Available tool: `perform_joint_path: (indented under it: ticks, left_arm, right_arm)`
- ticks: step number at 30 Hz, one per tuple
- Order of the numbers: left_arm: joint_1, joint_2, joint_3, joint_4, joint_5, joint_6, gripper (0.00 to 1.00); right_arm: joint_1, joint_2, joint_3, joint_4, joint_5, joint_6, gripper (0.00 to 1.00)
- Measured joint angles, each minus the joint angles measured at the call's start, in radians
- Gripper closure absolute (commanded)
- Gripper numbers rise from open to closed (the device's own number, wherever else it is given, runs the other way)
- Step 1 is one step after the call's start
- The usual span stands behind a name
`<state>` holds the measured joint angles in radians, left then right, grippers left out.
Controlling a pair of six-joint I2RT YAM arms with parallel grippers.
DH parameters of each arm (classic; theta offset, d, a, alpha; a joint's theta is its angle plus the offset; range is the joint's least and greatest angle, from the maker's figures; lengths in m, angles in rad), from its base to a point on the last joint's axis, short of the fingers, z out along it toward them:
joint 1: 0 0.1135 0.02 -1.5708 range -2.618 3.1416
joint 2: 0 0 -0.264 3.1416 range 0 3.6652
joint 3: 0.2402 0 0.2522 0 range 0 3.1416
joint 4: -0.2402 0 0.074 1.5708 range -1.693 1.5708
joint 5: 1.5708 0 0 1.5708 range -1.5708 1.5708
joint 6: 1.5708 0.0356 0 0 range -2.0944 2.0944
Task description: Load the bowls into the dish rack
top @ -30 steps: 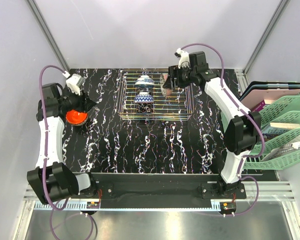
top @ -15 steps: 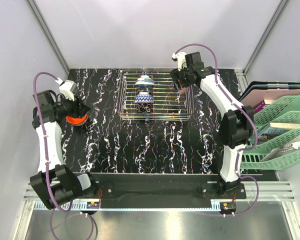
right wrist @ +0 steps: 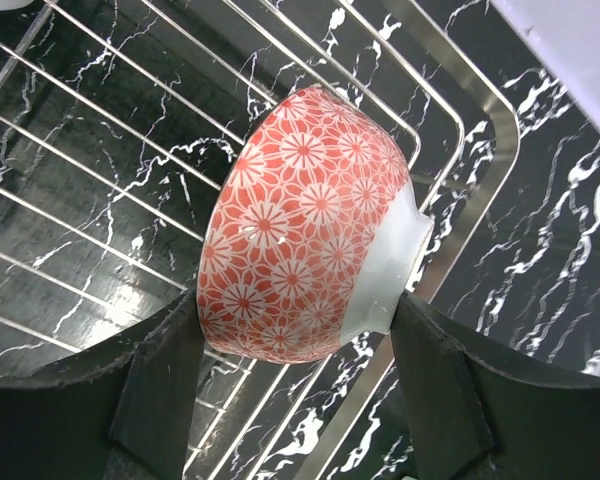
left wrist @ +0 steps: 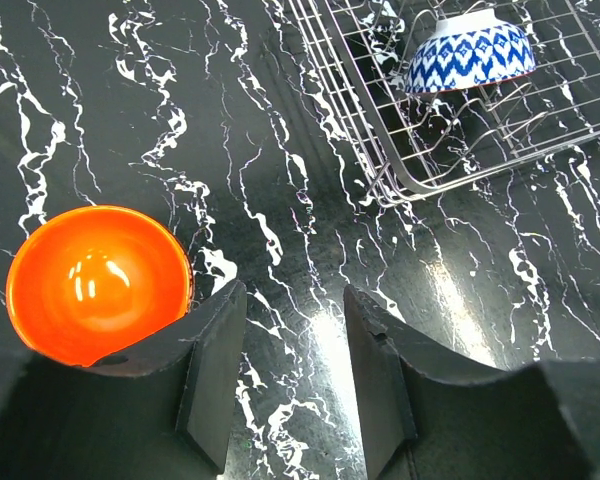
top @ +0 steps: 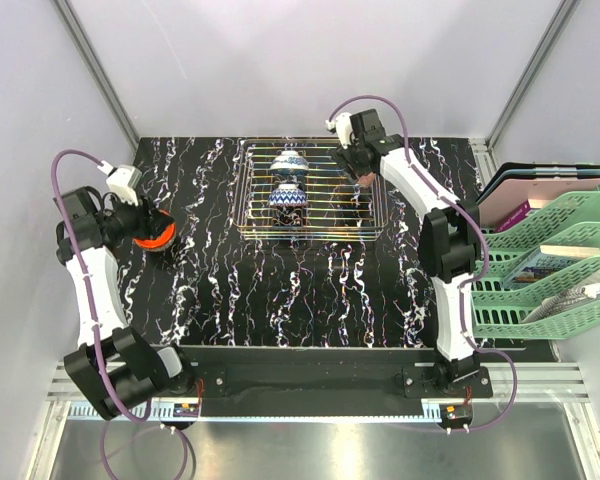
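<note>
A red floral bowl (right wrist: 310, 215) hangs on its side just above the wires of the dish rack (right wrist: 475, 215), at its right end. My right gripper (right wrist: 300, 300) is shut on it, one finger at the rim and one at the white foot. Two blue patterned bowls (top: 289, 180) stand in the middle of the dish rack (top: 252, 215); the left wrist view shows one of them (left wrist: 470, 50). An orange bowl (left wrist: 95, 280) sits upright on the black marbled table, just left of my left gripper (left wrist: 295, 295), which is open with only the table between its fingers.
Green stacked plastic trays (top: 550, 270) with papers and folders stand off the table's right edge. White walls close in the back and sides. The orange bowl (top: 152, 235) lies near the table's left edge, well left of the rack.
The right arm has come down lower over the rack with the red floral bowl. The left arm has drawn back to the left; the orange bowl stayed put.
</note>
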<state>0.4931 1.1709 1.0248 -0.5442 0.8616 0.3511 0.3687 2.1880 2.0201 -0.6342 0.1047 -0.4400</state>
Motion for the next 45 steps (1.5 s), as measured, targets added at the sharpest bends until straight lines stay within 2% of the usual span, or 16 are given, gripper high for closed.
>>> perform_joint_path:
  ticks: [16,33,36,39,40,42,43,45]
  left_arm:
    - [0.061,0.005,-0.019,0.001,0.068,0.019,0.53]
    - [0.121,0.044,-0.037,0.000,0.124,0.042,0.54]
    - [0.131,0.050,-0.037,0.000,0.134,0.043,0.54]
    - [0.138,0.057,-0.037,0.000,0.140,0.045,0.54]
    - [0.140,0.060,-0.037,0.000,0.143,0.045,0.54]
    - [0.143,0.064,-0.037,0.000,0.150,0.045,0.54]
    - [0.145,0.065,-0.037,0.000,0.153,0.045,0.54]
    - [0.149,0.068,-0.037,0.000,0.160,0.045,0.54]
  right_arm:
    - [0.089,0.105,0.035,0.042,0.178,-0.159,1.00]
    - [0.125,0.167,0.035,0.166,0.342,-0.331,1.00]
    - [0.127,0.175,0.032,0.174,0.351,-0.348,0.98]
    - [0.127,0.185,0.024,0.190,0.359,-0.368,0.90]
    - [0.127,0.188,0.019,0.198,0.362,-0.377,0.81]
    - [0.127,0.190,0.011,0.207,0.374,-0.389,0.69]
    - [0.128,0.190,0.008,0.211,0.377,-0.396,0.54]
    - [0.128,0.190,-0.001,0.223,0.384,-0.407,0.37]
